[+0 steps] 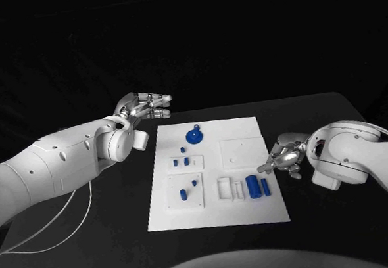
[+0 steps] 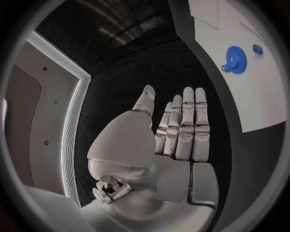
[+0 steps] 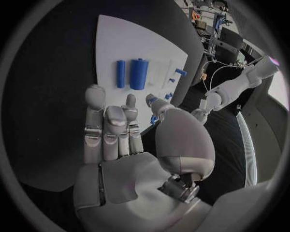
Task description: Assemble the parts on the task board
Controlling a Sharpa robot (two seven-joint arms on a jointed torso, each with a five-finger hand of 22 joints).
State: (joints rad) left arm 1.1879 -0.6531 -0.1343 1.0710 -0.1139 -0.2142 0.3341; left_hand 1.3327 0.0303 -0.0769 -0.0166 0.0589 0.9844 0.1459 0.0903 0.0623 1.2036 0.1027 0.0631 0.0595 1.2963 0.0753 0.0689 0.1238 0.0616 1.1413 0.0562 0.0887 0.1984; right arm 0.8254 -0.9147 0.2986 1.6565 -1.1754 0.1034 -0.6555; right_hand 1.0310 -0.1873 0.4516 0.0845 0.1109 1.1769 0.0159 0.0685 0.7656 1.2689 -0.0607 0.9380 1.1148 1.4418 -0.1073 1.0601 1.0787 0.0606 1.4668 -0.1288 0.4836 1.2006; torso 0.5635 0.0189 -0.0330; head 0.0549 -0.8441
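Desk: black desk (image 1: 94,252) under a dark background, with the white task board (image 1: 242,135) lying flat in its middle, long side running away from me.
Cable: a thin white cable (image 1: 63,233) loops over the desk below my left arm.
Left hand: my left hand (image 1: 145,106) hangs above the desk just off the board's far left corner, not touching it. In the left wrist view its fingers (image 2: 187,125) stand straight and side by side, the thumb a little apart, nothing in them; released.
Gear: a blue gear (image 1: 194,135) sits at the far end of the board, nearest my left hand; the left wrist view shows it flat on the white plate with a small blue piece (image 2: 257,49) just beside it.
Small parts: a few short blue pegs (image 1: 186,161) stand or lie on the left half of the board, some on raised white plates, between the gear and the near edge.
Cylinder: a thick blue cylinder (image 1: 252,186) lies on the near right part of the board.
Bar: a slimmer blue bar (image 1: 267,187) lies just beside the cylinder, parallel to it, on the side nearer my right hand.
Right hand: my right hand (image 1: 285,156) sits at the board's right edge, near the cylinder and bar but apart from them. In the right wrist view its fingers (image 3: 108,130) are loosely bent and apart, grasping nothing; released.
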